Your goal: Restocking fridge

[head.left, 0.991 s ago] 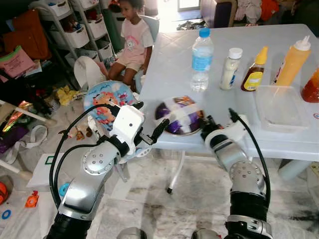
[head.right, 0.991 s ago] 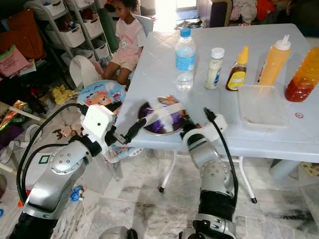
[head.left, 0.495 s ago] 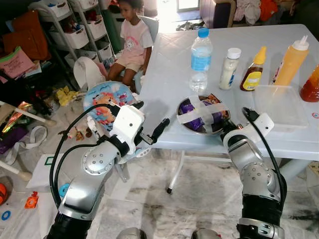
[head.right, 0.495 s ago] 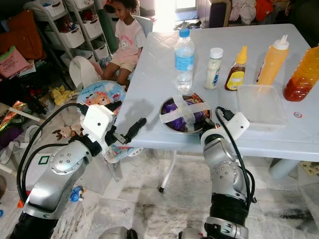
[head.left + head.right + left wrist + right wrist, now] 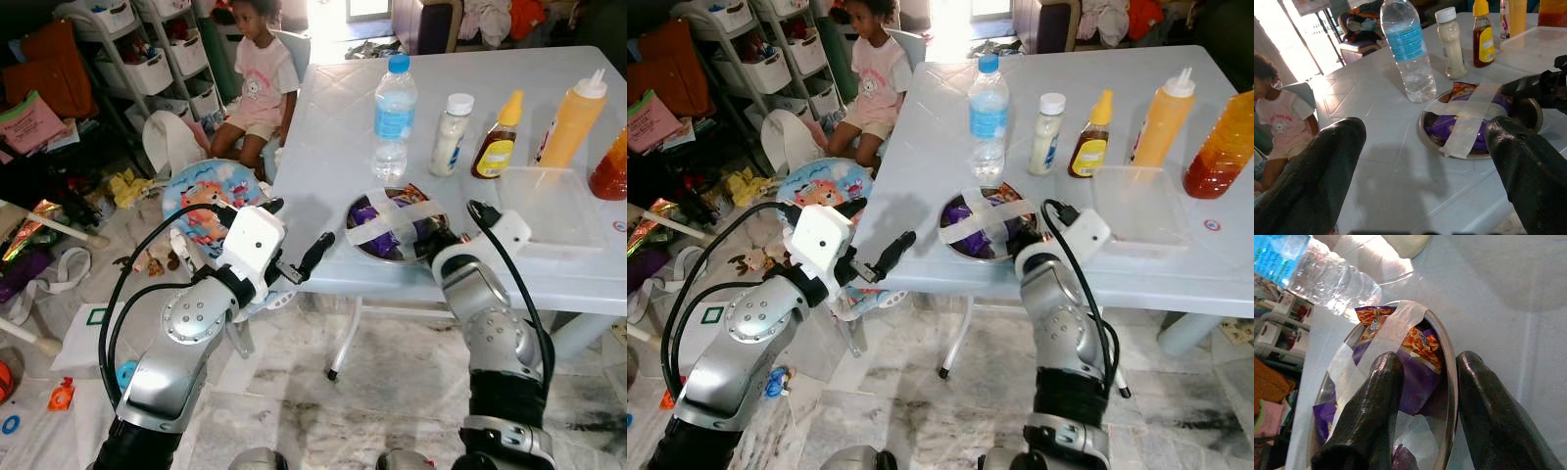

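Bowl (image 5: 396, 225) rim between right pincer (image 5: 1425, 396) fingers

Your right claw (image 5: 428, 238) meets the right rim of the taped metal bowl (image 5: 395, 223) on the white tabletop (image 5: 333, 147). Your left claw (image 5: 306, 257) hovers off the tabletop's near-left edge, fingers spread. Behind the bowl, from left: water bottle (image 5: 394, 117), white bottle (image 5: 452, 134), brown sauce bottle (image 5: 499, 139), yellow squeeze bottle (image 5: 573, 121); clear container (image 5: 551, 210) to the bowl's right. A person (image 5: 261, 83) sits beyond.
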You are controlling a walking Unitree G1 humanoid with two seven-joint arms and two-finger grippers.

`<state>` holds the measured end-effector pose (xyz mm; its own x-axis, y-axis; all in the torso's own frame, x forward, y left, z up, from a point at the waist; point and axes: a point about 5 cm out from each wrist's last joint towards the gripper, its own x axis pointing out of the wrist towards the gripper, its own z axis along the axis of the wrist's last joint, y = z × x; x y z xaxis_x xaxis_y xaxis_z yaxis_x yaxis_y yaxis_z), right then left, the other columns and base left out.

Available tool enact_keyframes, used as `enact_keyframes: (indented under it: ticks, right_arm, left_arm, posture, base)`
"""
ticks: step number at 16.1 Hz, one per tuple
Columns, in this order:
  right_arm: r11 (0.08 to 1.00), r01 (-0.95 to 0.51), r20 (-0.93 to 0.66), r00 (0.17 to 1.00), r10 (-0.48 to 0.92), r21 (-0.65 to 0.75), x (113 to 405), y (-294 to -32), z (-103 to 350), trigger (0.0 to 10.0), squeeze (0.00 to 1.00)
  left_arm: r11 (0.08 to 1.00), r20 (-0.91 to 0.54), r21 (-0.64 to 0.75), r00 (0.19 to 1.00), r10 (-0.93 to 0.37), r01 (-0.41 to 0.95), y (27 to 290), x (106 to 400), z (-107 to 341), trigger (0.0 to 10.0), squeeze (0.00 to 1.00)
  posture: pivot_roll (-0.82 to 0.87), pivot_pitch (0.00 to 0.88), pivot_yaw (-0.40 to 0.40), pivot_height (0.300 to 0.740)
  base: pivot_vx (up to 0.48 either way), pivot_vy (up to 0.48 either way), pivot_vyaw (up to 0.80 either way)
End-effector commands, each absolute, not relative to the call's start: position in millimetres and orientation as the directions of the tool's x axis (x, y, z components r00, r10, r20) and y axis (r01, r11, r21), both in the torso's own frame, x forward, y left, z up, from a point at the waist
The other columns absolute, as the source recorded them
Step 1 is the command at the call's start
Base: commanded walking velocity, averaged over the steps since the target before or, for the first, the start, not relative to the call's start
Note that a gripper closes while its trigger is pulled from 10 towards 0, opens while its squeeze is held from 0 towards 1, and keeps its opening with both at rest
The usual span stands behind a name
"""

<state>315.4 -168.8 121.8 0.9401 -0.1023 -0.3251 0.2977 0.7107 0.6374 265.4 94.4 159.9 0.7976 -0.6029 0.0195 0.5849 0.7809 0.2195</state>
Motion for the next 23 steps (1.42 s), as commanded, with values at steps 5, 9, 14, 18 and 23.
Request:
enact_keyframes:
  ticks: [5,9,14,18,23]
  right_arm:
    - [0.704,0.257,-0.317,0.947,-0.048,0.662,313.2,-144.3,126.6,10.0,0.0]
    - [0.756,0.15,-0.243,0.97,0.012,0.637,308.1,-129.1,135.9,10.0,0.0]
    - [0.718,0.163,-0.314,0.946,0.081,0.677,304.3,-117.4,123.8,10.0,0.0]
    - [0.675,0.211,-0.36,0.929,0.087,0.707,307.4,-120.3,111.5,10.0,0.0]
    - [0.629,0.179,-0.363,0.915,0.176,0.757,321.0,-104.6,106.9,10.0,0.0]
  left_arm:
    - [0.772,0.024,0.244,0.793,-0.609,0.587,95.0,265.8,163.5,10.0,0.0]
    - [0.77,0.026,0.243,0.79,-0.612,0.589,94.5,266.2,163.7,10.0,0.0]
    - [0.769,0.024,0.247,0.79,-0.613,0.589,95.2,265.9,163.8,10.0,0.0]
    - [0.769,0.022,0.248,0.791,-0.612,0.589,95.5,265.2,163.3,10.0,0.0]
    - [0.764,0.023,0.256,0.787,-0.617,0.592,95.1,264.9,163.9,10.0,0.0]
  posture:
    - [-0.03,0.005,0.112,0.74]
    - [-0.03,0.003,0.113,0.74]
    - [-0.02,0.002,0.108,0.74]
    - [-0.02,0.001,0.106,0.74]
    - [-0.01,0.0,0.103,0.74]
  base:
    - [0.0,0.0,0.0]
    - [0.0,0.0,0.0]
    - [0.0,0.0,0.0]
    - [0.0,0.0,0.0]
    - [0.0,0.0,0.0]
